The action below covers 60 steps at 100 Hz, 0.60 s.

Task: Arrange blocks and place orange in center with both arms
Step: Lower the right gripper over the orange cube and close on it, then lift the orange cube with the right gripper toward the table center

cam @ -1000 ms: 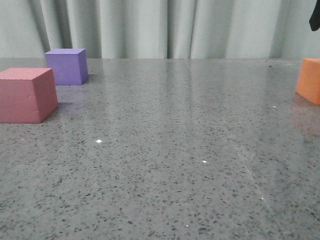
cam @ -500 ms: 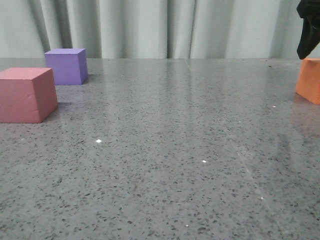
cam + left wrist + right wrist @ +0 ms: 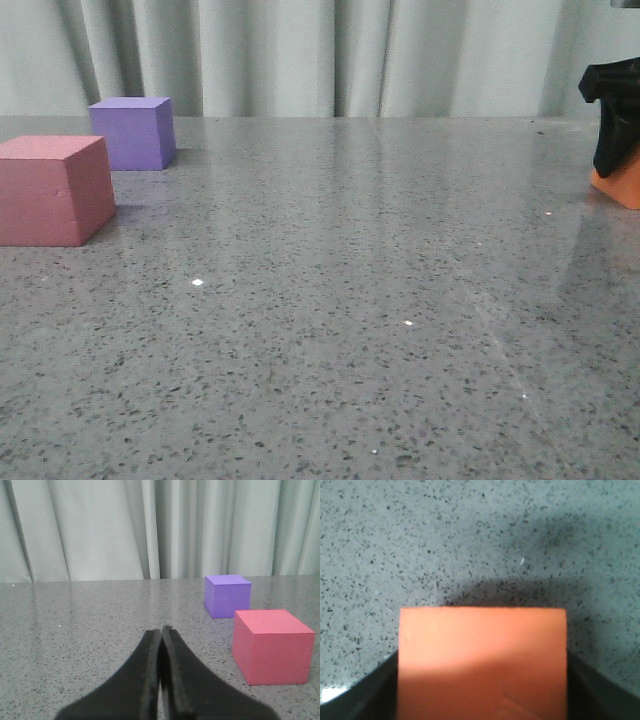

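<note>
The orange cube (image 3: 626, 186) sits on the table at the far right edge of the front view. My right gripper (image 3: 612, 150) has come down over it. In the right wrist view the orange cube (image 3: 482, 650) fills the space between the two black fingers (image 3: 380, 690), which stand open, close along its two sides. The pinkish-red cube (image 3: 52, 190) is at the left and the purple cube (image 3: 132, 133) is behind it. My left gripper (image 3: 161, 630) is shut and empty, low over the table, with the purple cube (image 3: 227, 596) and pinkish-red cube (image 3: 272, 645) ahead to one side.
A grey speckled stone table (image 3: 340, 300) stretches between the left cubes and the orange cube. A pale pleated curtain (image 3: 300, 55) hangs behind the table's far edge.
My right gripper has come down from the top right corner of the front view until it straddles the orange cube. The cubes have not moved.
</note>
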Each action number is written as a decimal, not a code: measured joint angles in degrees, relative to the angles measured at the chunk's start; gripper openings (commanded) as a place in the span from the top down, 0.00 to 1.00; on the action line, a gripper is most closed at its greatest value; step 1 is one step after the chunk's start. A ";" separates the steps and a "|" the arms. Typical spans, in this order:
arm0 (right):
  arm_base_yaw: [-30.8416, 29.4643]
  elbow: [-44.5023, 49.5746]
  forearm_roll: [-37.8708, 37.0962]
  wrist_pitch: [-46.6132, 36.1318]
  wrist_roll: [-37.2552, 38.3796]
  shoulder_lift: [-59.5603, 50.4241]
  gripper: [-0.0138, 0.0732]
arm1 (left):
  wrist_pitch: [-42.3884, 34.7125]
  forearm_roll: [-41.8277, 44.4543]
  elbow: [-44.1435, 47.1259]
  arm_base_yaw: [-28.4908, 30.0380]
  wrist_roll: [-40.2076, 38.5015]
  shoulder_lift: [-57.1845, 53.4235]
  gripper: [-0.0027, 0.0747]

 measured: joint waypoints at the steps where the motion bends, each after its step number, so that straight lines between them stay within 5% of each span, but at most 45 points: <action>1: 0.00 0.00 0.00 0.00 0.00 0.00 0.46 | 0.00 0.00 0.00 0.00 0.00 0.00 0.99; 17: 0.00 -0.02 0.00 -0.26 0.00 0.00 0.70 | 0.00 0.00 0.00 0.00 0.00 0.00 0.99; 40: 2.18 -0.51 3.06 1.16 0.00 -1.71 0.71 | 0.00 0.00 0.00 0.00 0.00 0.00 0.99; 60: 11.23 -6.60 4.32 2.95 3.24 -2.64 0.71 | 0.00 0.00 0.00 0.00 0.00 0.00 0.99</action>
